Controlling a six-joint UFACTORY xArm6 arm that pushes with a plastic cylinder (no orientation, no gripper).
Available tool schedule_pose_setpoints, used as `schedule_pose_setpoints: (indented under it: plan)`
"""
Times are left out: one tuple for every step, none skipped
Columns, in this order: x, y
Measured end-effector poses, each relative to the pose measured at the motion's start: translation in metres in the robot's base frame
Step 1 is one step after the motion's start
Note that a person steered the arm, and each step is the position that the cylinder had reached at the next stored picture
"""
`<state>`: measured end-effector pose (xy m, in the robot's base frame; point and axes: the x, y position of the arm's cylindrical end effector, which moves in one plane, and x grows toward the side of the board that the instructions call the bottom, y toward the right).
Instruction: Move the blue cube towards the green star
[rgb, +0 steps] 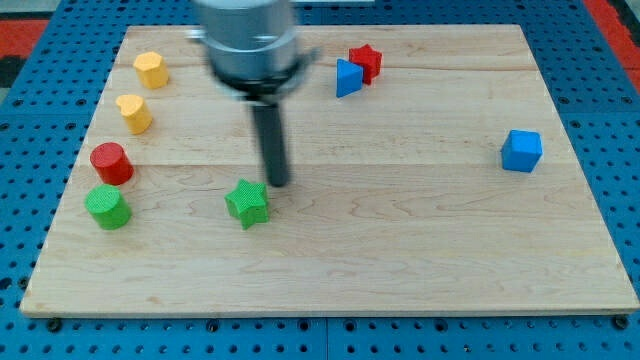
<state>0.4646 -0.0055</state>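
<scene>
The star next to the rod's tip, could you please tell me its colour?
Green: the star, clearest in the camera view.

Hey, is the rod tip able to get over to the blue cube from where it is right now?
Probably yes. My tip sits beside the green star, far to the left of the blue cube, and no block lies on the bare board between them.

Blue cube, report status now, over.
My tip beside green star, at its upper right. Blue cube far off at the view's right, untouched. Board between cube and star clear.
</scene>
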Motion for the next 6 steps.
schedule_pose_setpoints:
  plan:
    - [0.021, 0.051]
    - [0.015, 0.124]
    - [0.028, 0.230]
    - [-0.036, 0.329]
    - [-0.056, 0.257]
    - [-0.020, 0.173]
